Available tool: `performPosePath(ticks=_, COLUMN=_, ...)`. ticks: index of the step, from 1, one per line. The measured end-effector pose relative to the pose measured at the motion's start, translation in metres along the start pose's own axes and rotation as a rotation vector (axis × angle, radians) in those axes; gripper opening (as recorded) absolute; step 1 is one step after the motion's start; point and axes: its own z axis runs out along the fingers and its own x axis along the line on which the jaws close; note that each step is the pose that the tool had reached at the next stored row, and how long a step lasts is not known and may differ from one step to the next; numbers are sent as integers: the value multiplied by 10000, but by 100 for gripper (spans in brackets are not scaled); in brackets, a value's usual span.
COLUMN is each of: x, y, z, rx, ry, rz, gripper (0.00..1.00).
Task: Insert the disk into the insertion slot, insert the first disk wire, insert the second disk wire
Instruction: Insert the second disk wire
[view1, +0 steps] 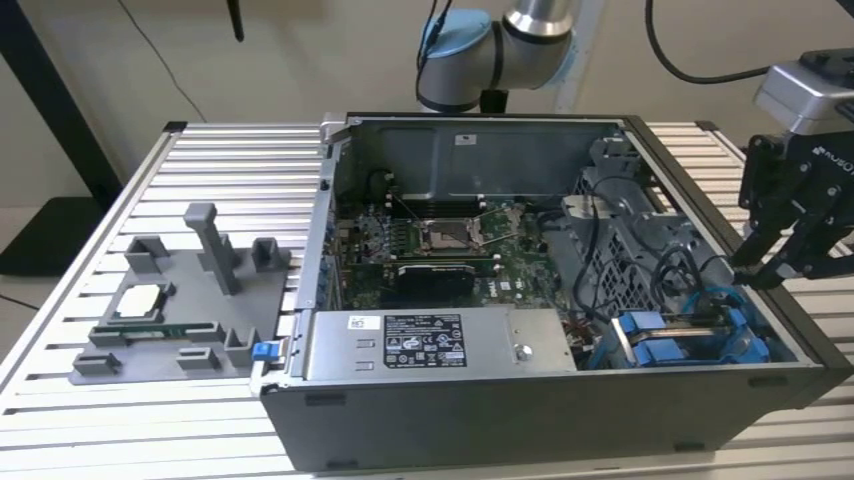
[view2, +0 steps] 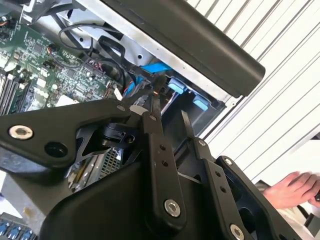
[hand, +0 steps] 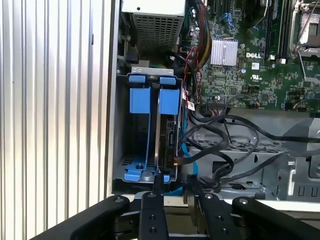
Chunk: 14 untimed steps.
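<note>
Over the computer case (view1: 534, 420) rim at the exterior view's right, hand (view1: 763, 272) hangs with fingers slightly spread, pinching nothing, tips just beside the insertion slot (hand: 120, 150). Disk (hand: 167, 140) stands seated inside it, wires (hand: 186, 150) alongside. Case sits on slatted metal surface (view1: 200, 160), grey parts tray (view1: 187, 330) beside it.

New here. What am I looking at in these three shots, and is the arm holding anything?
One robot arm with a two-finger gripper works on an open computer case on a slatted metal table. The exterior view is from a camera off the arm; both wrist views ride on the arm, looking past its black fingers. At the exterior view's left sits a grey parts tray. The gripper is open and empty, near the drive bay, where the disk in its blue frame already sits. A person's hand is in the second wrist view.
</note>
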Motion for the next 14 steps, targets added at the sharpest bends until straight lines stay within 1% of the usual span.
performPosePath(ticks=6, x=2, y=-72, z=-4, rx=-74, ry=-1, rz=2, gripper=100)
performPosePath(ticks=10, x=3, y=-109, z=-4, rx=-146, ry=-2, rz=4, gripper=100)
performPosePath(ticks=11, x=3, y=-115, z=-3, rx=-189, ry=-2, rz=6, gripper=100)
performPosePath(ticks=13, x=2, y=-127, z=2, rx=-351, ry=-5, rz=11, gripper=100)
performPosePath(ticks=14, x=1, y=-130, z=3, rx=-406, ry=-6, rz=12, gripper=100)
